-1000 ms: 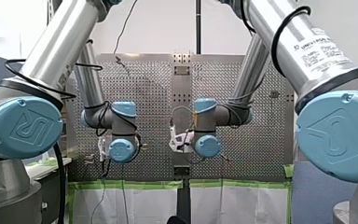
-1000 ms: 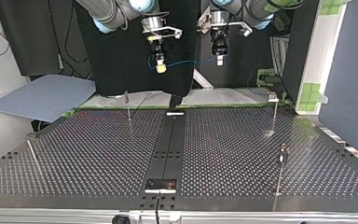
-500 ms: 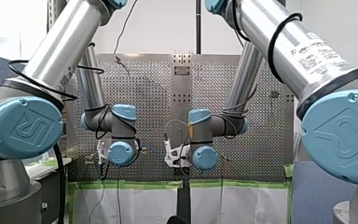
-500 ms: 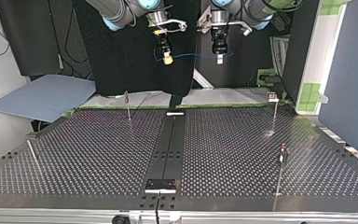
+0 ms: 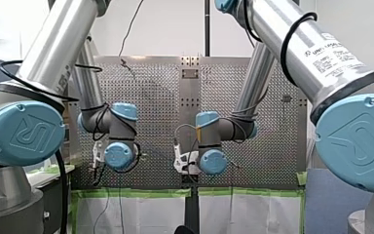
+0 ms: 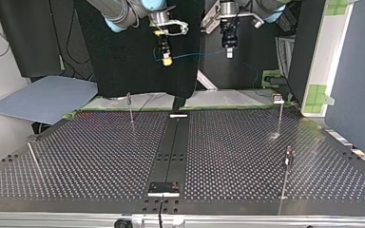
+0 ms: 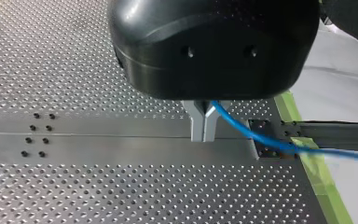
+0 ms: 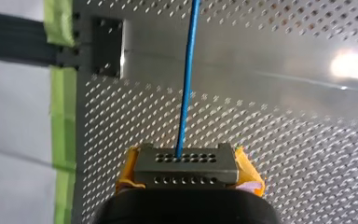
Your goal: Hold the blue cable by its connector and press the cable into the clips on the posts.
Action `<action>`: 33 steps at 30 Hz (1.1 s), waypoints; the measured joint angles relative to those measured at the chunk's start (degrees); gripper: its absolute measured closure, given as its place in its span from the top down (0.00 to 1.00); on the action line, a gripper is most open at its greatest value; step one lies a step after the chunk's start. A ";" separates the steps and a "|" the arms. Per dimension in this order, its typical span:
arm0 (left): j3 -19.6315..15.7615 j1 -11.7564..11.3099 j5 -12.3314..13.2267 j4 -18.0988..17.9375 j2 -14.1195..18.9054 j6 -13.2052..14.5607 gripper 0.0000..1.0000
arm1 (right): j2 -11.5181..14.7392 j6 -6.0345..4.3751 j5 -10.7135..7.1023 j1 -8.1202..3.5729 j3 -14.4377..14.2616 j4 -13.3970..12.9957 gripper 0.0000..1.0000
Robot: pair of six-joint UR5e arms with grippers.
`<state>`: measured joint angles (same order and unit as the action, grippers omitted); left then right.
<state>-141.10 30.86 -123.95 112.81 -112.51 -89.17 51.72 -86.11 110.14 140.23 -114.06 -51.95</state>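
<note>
The thin blue cable (image 6: 195, 55) hangs stretched between both grippers, high above the far edge of the perforated table (image 6: 100, 161). My right gripper (image 6: 167, 60), at the top view's left, has its yellow pads shut on the cable's metal connector (image 8: 186, 165), and the blue cable (image 8: 186, 84) runs straight out ahead of it. My left gripper (image 7: 204, 128) has its metal fingers shut on the blue cable (image 7: 256, 139), which trails off to one side. In the top view my left gripper (image 6: 228, 52) hangs to the right of the other. Thin posts (image 6: 130, 107) (image 6: 279, 114) (image 6: 286, 168) stand on the table, far below the cable.
A smooth centre rail (image 6: 171, 147) divides the table, with a small black plate (image 6: 164, 188) at its near end in the top view. Another thin post (image 6: 33, 159) leans at that view's left. Green tape (image 7: 317, 182) lines the table edge. A blue-grey board (image 6: 43, 97) lies beyond the left corner.
My right gripper swung toward the top view's middle and came down. My left gripper lifted and shifted slightly right there, pulling the cable straighter. Both grips are unchanged.
</note>
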 joint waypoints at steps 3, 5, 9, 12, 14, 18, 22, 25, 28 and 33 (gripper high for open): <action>-0.15 0.01 -0.01 0.17 1.11 0.11 0.00 | 0.01 -0.09 1.52 0.00 0.01 1.61 0.00; -0.18 0.01 -0.01 0.20 1.44 0.13 0.00 | 0.02 -0.11 2.11 0.00 0.02 2.62 0.00; -0.19 0.01 -0.02 0.22 1.62 0.14 0.00 | 0.01 -0.12 2.46 0.00 0.02 3.47 0.00; -0.20 0.01 -0.01 0.22 1.63 0.14 0.00 | 0.02 -0.13 2.52 0.00 0.02 3.64 0.00; -0.29 0.05 0.04 0.16 1.57 0.17 0.00 | 0.02 -0.13 2.53 0.00 0.02 3.68 0.00; -1.25 0.19 0.97 -0.77 1.26 0.05 0.00 | 0.71 -0.47 1.85 -0.17 -0.14 4.35 0.00; -2.92 0.24 1.58 -0.97 2.43 -0.66 0.00 | 2.51 -1.35 0.50 -0.07 -0.15 5.43 0.00; -3.75 0.02 1.45 -0.08 3.77 -1.52 0.00 | 4.00 -2.47 -0.73 -0.25 -0.14 6.19 0.00; -3.74 -0.27 0.68 1.14 5.13 -1.94 0.00 | 5.37 -3.74 -2.03 -0.59 0.10 7.29 0.00; -2.13 -0.58 -1.42 3.73 7.76 -2.40 0.00 | 7.73 -4.68 -4.36 -0.91 1.81 9.56 0.00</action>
<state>-143.23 30.29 -125.37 116.54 -104.75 -91.57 59.45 -90.80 105.78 139.32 -112.25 -42.39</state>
